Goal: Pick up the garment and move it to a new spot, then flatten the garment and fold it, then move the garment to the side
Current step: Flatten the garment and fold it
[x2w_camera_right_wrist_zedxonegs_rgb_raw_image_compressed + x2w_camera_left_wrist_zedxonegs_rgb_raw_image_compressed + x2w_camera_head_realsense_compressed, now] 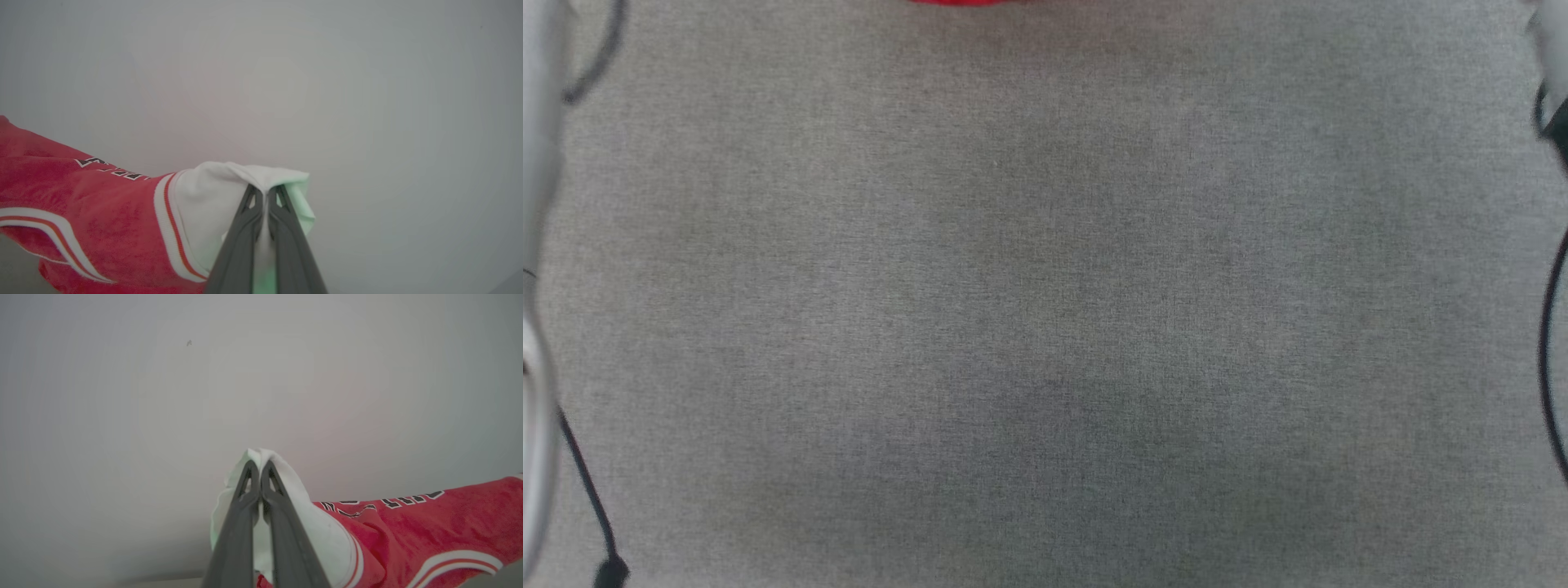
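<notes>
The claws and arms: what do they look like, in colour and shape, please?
The left claw and the right claw each have two long, slim, dark grey fingers, tapered, with a triangular cut-out near the tip. In the head view the left forearm and the right forearm are pale grey, with thin black cables beside them.

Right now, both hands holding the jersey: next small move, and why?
Probably lower both hands together toward the grey surface: left hand and right hand each pinch a white sleeve, the garment hanging spread between them, not yet laid flat.
</notes>
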`<state>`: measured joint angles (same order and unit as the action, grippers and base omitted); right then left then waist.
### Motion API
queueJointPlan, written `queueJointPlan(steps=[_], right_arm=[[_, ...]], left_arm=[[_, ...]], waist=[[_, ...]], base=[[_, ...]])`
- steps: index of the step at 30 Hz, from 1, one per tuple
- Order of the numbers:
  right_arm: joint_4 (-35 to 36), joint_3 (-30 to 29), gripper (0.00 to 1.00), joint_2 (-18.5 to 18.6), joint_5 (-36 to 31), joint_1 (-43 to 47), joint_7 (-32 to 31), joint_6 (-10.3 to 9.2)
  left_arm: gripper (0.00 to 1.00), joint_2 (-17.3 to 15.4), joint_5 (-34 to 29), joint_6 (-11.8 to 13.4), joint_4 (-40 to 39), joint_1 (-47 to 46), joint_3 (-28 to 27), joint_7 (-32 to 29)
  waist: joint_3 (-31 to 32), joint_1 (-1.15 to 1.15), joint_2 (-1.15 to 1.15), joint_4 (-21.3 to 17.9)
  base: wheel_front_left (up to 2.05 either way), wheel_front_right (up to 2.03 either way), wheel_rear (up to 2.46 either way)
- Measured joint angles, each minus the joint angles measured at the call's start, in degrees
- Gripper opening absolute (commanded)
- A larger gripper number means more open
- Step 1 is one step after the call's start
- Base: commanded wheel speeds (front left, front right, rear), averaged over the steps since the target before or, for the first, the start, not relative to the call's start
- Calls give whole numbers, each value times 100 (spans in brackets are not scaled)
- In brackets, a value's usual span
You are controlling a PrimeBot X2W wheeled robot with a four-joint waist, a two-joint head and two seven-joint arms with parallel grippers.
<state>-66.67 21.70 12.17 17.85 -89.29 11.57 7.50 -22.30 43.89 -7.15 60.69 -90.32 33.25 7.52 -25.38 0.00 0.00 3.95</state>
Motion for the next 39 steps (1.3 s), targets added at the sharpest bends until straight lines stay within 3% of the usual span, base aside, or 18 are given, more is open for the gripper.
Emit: queueJointPlan(steps=[8,13,21,26,30,39], right_arm=[[390,416,0,-10,1424,936,-1094,0],[967,745,0,256,2103,1631,-1835,0],[2056,992,0,711,3040,2994,-2599,0],[2659,970,0,1011,3440,3843,-2992,-1],[3003,828,0,1171,3532,4314,-3261,-1],[3883,381,0,1478,3509,5393,-4242,-1]], left_arm=[[0,58,569,-16,100,878,385,-1389],[0,-16,918,-16,-35,1580,547,-2252],[0,-281,1221,20,-580,2856,639,-2788],[0,-535,1362,376,-1372,3744,598,-2836],[0,-825,1637,800,-2305,4539,439,-2909],[0,-1755,2069,2023,-5087,6373,62,-3028]], waist=[[288,0,0,48],[526,0,0,47],[949,0,0,7],[1211,0,0,-12],[1391,0,0,-29],[1642,0,0,-4]], base=[[0,0,0],[0,0,0],[0,0,0],[0,0,0],[0,0,0],[0,0,0]])
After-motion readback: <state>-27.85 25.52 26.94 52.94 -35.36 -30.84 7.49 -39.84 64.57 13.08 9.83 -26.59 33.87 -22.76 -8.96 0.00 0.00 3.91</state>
